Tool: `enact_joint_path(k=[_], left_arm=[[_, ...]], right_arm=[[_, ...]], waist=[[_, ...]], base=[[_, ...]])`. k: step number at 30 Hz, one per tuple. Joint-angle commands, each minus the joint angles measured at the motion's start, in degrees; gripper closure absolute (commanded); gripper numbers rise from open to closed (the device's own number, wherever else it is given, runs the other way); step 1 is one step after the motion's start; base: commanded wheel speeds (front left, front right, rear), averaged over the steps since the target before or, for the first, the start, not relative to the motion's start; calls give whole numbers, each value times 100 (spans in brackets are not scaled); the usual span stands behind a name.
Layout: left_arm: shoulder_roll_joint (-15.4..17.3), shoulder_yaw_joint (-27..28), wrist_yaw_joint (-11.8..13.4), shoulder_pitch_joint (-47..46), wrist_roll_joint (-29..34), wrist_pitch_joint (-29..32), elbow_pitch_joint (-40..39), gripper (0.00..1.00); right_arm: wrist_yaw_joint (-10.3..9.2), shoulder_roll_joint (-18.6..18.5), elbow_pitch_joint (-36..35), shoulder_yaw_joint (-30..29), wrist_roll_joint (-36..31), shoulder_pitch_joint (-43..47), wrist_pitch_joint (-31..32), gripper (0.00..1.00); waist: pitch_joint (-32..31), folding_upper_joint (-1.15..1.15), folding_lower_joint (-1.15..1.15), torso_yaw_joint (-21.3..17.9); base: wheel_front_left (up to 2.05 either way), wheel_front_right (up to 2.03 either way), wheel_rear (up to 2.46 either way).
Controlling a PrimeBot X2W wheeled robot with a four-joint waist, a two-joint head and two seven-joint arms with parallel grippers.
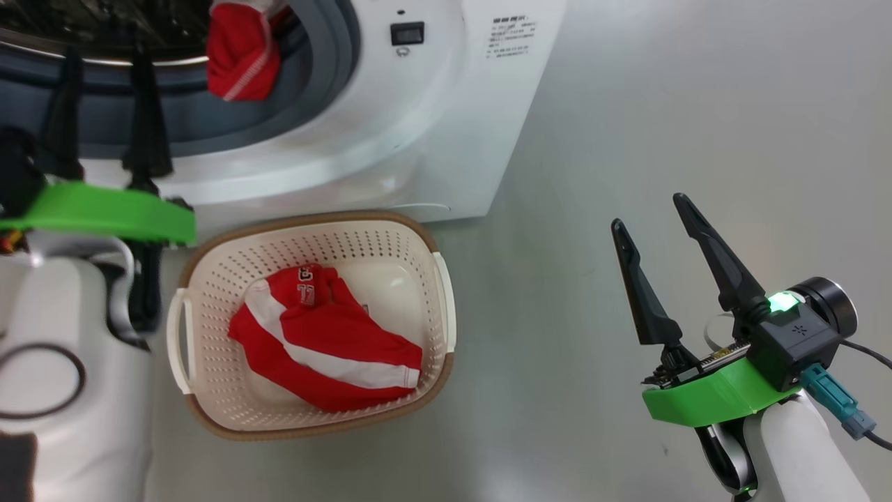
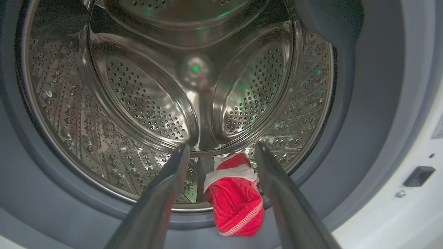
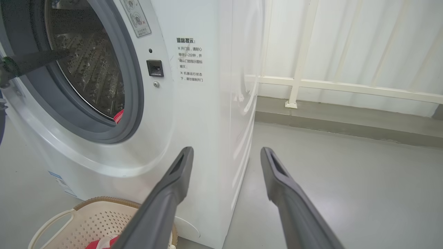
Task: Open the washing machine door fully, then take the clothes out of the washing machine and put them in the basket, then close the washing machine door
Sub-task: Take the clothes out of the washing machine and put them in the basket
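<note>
The white washing machine (image 1: 432,125) stands with its drum mouth uncovered; the washing machine door is out of view. One of the red clothes (image 1: 240,59) hangs over the grey gasket at the drum's lip, and the left wrist view has it (image 2: 235,200) between and just beyond my fingers. My left gripper (image 1: 104,56) is open at the mouth, left of that garment. Below the machine stands the cream basket (image 1: 313,215) with another red striped garment (image 1: 327,341) in it. My right gripper (image 1: 648,213) is open and empty over the floor, right of the basket.
The steel drum (image 2: 193,86) behind the garment holds nothing else that I can see. Bare grey floor (image 1: 662,104) stretches right of the machine. A white railing (image 3: 346,86) and a low kerb run along the far wall.
</note>
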Motion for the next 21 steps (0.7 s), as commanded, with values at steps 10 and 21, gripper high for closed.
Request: enact_joint_path(k=[10,21], left_arm=[[389,62,-133,-1208,-148,359,1201,0],[495,263,-136,-2179,-720,1466,2484,0]], right_arm=[[20,24,-199,220,-57,-218,-35,0],[20,34,-85,407,76,-374,-35,0]], waist=[[422,0,0,-269],[608,0,0,-455]], base=[[0,0,0],[0,0,0]])
